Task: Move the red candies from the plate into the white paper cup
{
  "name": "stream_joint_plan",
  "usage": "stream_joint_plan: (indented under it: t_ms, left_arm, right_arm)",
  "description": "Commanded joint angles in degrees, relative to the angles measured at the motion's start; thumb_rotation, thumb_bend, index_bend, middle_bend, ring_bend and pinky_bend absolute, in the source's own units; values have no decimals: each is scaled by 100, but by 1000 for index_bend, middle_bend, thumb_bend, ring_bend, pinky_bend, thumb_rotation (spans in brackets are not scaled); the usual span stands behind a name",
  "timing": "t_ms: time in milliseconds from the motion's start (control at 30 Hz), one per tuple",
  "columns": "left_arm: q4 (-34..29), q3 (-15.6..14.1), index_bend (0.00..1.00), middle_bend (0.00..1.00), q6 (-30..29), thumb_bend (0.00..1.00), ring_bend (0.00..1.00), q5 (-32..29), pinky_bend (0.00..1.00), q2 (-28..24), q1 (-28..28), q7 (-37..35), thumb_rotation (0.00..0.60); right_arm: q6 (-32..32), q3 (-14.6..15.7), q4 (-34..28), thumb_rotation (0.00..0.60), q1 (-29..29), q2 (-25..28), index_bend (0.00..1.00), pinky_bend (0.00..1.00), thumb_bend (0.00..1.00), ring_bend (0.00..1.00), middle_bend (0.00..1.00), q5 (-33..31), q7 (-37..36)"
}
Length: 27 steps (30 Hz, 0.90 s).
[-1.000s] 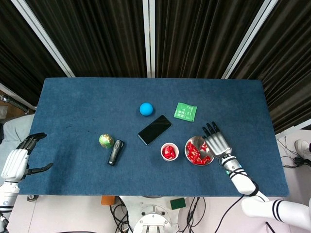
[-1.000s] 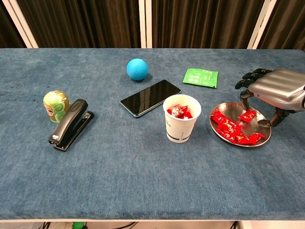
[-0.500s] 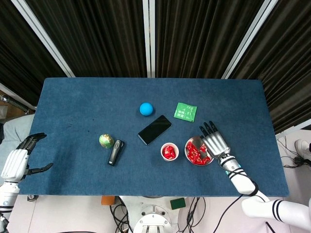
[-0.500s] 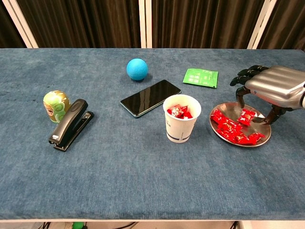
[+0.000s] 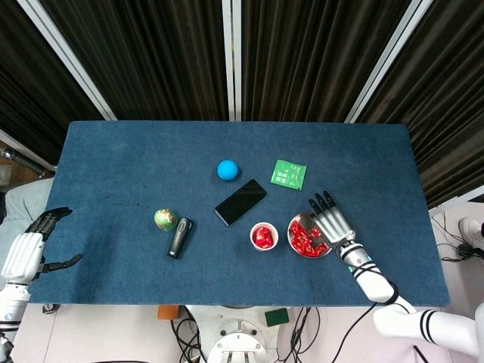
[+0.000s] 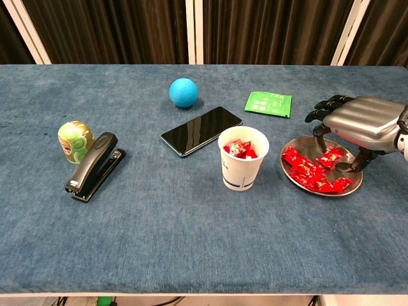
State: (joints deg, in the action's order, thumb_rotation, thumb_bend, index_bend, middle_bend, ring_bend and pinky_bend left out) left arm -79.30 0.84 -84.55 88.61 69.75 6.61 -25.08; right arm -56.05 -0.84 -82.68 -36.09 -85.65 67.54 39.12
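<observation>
Red wrapped candies (image 6: 313, 173) lie heaped on the round metal plate (image 6: 322, 187), some already in the white paper cup (image 6: 243, 159) just left of it.

The right hand (image 6: 357, 124) is palm-down over the plate's far side, fingers apart and down at the candies, grasping nothing. The left hand (image 5: 26, 249) hangs off the table's left edge, fingers spread and empty. Beyond the cup lie a black smartphone (image 6: 201, 131), a blue ball (image 6: 183, 92) and a green sachet (image 6: 268, 103).

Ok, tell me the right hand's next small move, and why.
Probably close the right hand and pinch one candy. It is open and already down at the plate, fingers apart and holding nothing; red candies remain there, and the paper cup stands beside it.
</observation>
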Motion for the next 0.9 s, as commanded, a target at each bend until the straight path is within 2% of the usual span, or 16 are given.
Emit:
stream_joint_plan:
  t_ms: [33, 100, 233, 533, 700, 900]
  left_arm:
    - [-2, 1, 187, 155, -2, 96, 125, -1, 249, -2, -1, 1, 600]
    - [-4, 1, 188, 155, -1, 96, 125, 1, 249, -5, 1, 2, 600]
    - [-10, 0, 187, 155, 1, 94, 125, 4, 249, -10, 2, 5, 600]
    - [-60, 16, 188, 155, -11, 96, 125, 10, 249, -30, 13, 41, 600]
    - [-87, 11, 188, 155, -13, 95, 125, 12, 249, -46, 9, 62, 600]
    - [-111, 20, 187, 155, -31, 96, 125, 8, 249, -68, 4, 66, 600]
  right_arm:
    - [-32, -4, 19, 600, 11, -13, 583, 0, 325, 0, 98, 12, 10]
    - [-64, -6, 18, 600, 23, -14, 650, 0, 352, 0, 104, 33, -1]
    - [-220, -47, -69, 600, 62, 53, 698, 0, 377, 0, 114, 193, -156]
    - [-671, -272, -734, 600, 43, 418, 696, 0, 375, 0, 123, 932, -797]
    - [-799, -385, -920, 600, -84, 358, 695, 0, 375, 0, 128, 1389, -1034]
    - [-663, -447, -981, 600, -289, 136, 693, 0, 371, 0, 130, 1635, -1039]
